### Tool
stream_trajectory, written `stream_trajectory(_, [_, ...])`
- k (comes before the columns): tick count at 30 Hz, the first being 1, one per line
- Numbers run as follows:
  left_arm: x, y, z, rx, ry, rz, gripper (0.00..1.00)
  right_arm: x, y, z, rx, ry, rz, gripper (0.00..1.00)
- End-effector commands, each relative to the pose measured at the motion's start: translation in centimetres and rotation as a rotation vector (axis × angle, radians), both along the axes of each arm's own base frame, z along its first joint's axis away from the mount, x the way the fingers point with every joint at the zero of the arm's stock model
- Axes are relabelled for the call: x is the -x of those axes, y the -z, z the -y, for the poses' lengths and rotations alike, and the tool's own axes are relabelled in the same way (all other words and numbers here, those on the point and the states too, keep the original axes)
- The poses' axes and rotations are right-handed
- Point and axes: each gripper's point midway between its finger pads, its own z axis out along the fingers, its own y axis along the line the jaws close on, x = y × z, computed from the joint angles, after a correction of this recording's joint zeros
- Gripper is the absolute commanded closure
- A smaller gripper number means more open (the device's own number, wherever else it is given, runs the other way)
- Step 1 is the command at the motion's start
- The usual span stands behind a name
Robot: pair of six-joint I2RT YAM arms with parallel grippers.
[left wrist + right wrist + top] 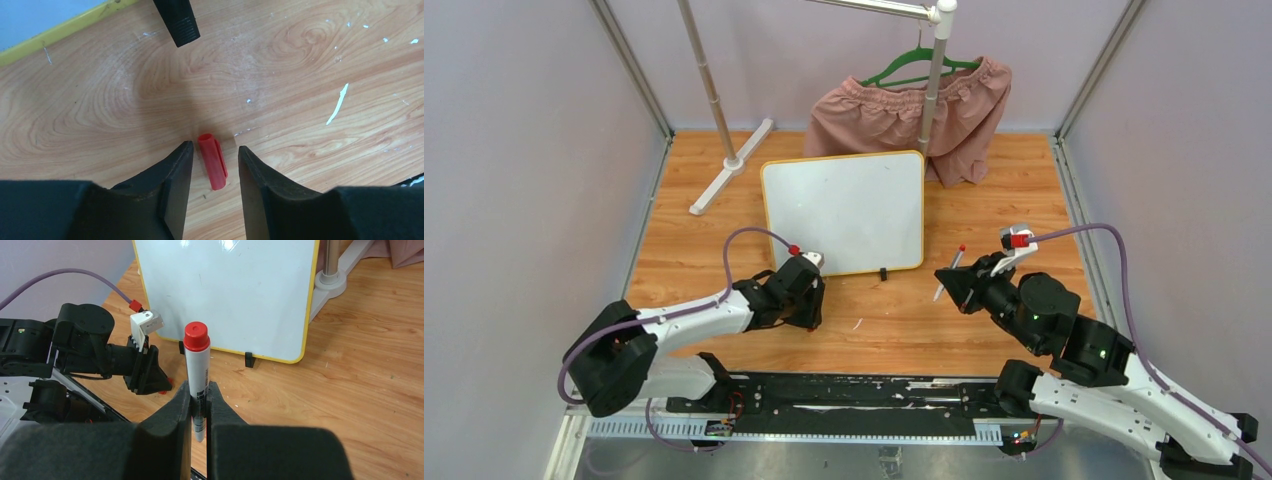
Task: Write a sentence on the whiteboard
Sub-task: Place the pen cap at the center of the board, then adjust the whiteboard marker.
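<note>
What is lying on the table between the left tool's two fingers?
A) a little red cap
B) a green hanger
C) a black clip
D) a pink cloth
A: the left wrist view shows a small red cap lying on the wooden table between the fingers of the left tool, with a gap on each side.
</note>
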Motion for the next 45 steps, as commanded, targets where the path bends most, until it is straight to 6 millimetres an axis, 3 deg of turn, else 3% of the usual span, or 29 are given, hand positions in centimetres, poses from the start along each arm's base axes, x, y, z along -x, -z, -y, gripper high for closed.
stream_trajectory(1, [-0.7,-0.8,0.0,0.004,-0.018,0.044,0.49,0.2,-0.8,0.0,-0.033,-0.008,0.009,1.00])
stream_trajectory(3, [-0.9,-2.1,-0.2,0.008,-0.031,0.067,0.40,0.4,-1.1,0.0,-0.042,-0.016,0.010,1.00])
stream_trajectory(6, [-1.4,-6.2,-0.6,0.052,-0.062,0.140,0.32,0.8,-1.8,-0.3,-0.070,-0.046,0.016,1.00])
stream_trajectory(8, [-1.7,-10.4,-0.8,0.135,-0.092,0.223,0.26,1.1,-2.5,-1.2,-0.112,-0.087,0.038,1.00])
stream_trajectory(10, [-1.9,-16.2,-1.0,0.290,-0.131,0.355,0.23,1.5,-3.7,-2.3,-0.181,-0.140,0.072,1.00])
stream_trajectory(14, [-0.3,-25.5,-0.5,0.694,-0.100,0.586,0.15,2.1,-6.5,-5.0,-0.333,-0.244,0.142,1.00])
stream_trajectory(16, [1.0,-29.1,-0.4,0.902,-0.072,0.671,0.01,2.2,-8.3,-6.1,-0.420,-0.280,0.172,1.00])
stream_trajectory(18, [2.3,-31.7,-0.4,1.053,-0.034,0.727,0.00,2.1,-9.4,-7.1,-0.480,-0.304,0.186,1.00])
stream_trajectory(24, [4.3,-34.9,1.9,1.161,0.135,0.698,0.00,1.6,-11.9,-10.5,-0.636,-0.372,0.188,1.00])
stream_trajectory(31, [6.6,-37.1,5.6,1.162,0.406,0.601,0.01,1.3,-14.1,-13.3,-0.743,-0.434,0.168,1.00])
stream_trajectory(42, [6.3,-37.7,6.1,1.160,0.426,0.624,0.06,1.5,-16.2,-14.6,-0.880,-0.475,0.158,1.00])
stream_trajectory(45, [6.1,-37.9,6.3,1.170,0.424,0.616,0.13,1.5,-16.7,-14.9,-0.893,-0.480,0.160,1.00])
